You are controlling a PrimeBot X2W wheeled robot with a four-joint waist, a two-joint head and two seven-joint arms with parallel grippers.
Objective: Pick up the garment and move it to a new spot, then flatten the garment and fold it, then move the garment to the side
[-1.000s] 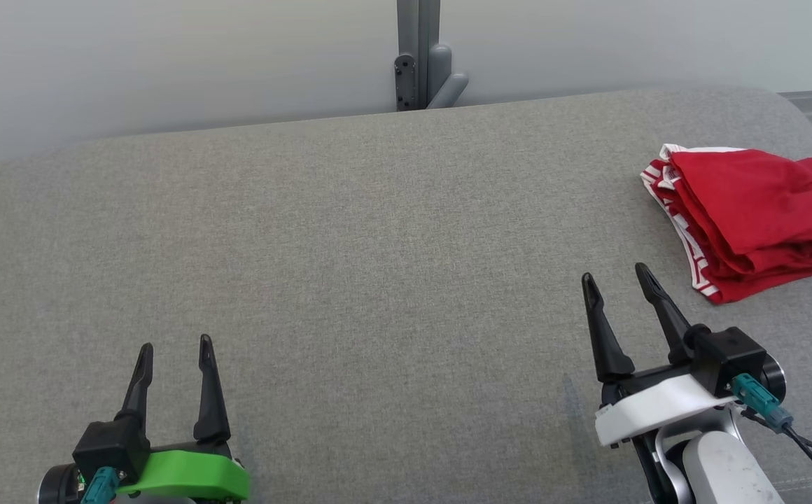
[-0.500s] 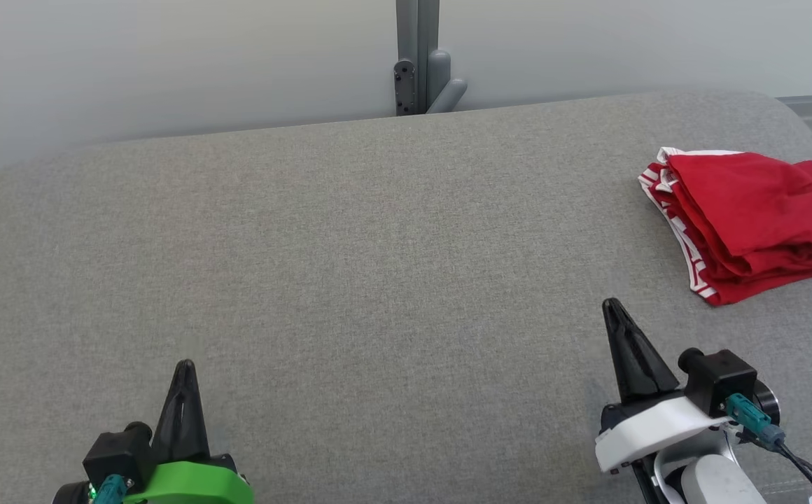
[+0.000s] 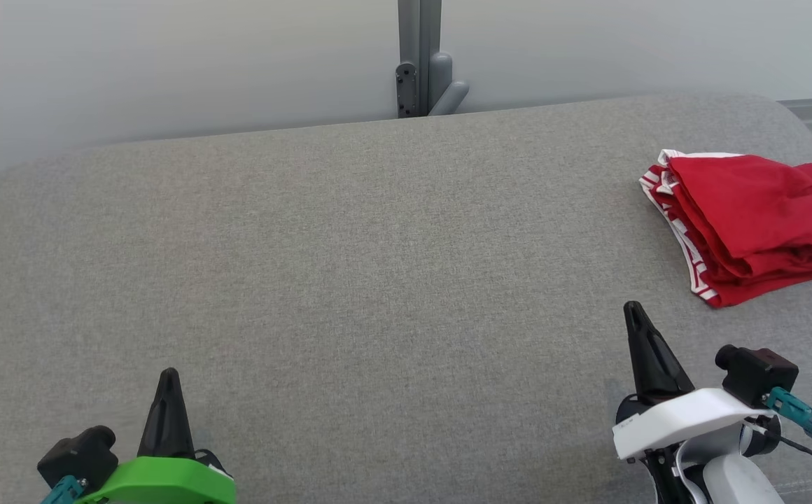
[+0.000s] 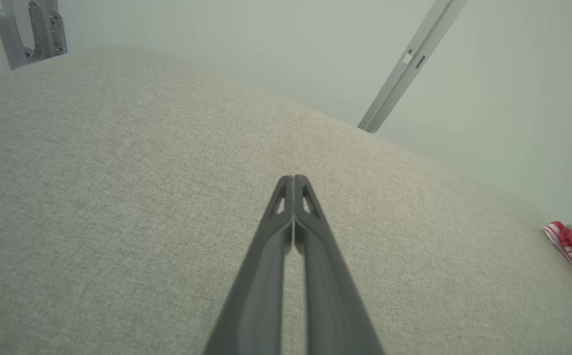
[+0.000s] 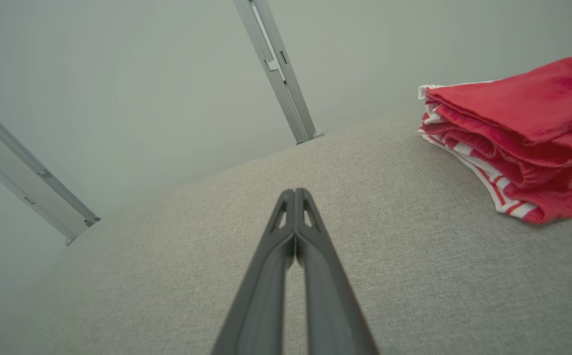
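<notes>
**Garment (image 3: 756, 217) folded at the far right, untouched by either arm**

Red cloth in a thick, uneven stack, the garment lies on the grey fabric surface (image 3: 378, 280) at the right side of the head view, toward the far edge. A red-and-white striped trim (image 3: 687, 253) shows along the stack's left and near edges. The stack's right part runs out of the frame.

The right gripper (image 3: 633, 308) sits at the lower right of the head view. Its two dark fingers (image 3: 647, 357) are pressed together into a single point with nothing between them. The tip points up the view, near the garment's near-left corner but apart from it, with a strip of bare grey fabric between the two. In the right wrist view the fingers meet at the tip, with only a slim slit lower down, and the garment lies to their upper right, not touched.

The left gripper (image 3: 168, 374) is at the lower left of the head view, well apart from the garment. It is likewise closed tip to tip and holds nothing. The left wrist view shows its joined fingers over bare grey fabric, with a corner of the striped trim at the right edge. Neither tip touches the surface.

Beyond the far edge of the surface a grey metal post (image 3: 418, 56) rises against a pale wall (image 3: 168, 63).
</notes>
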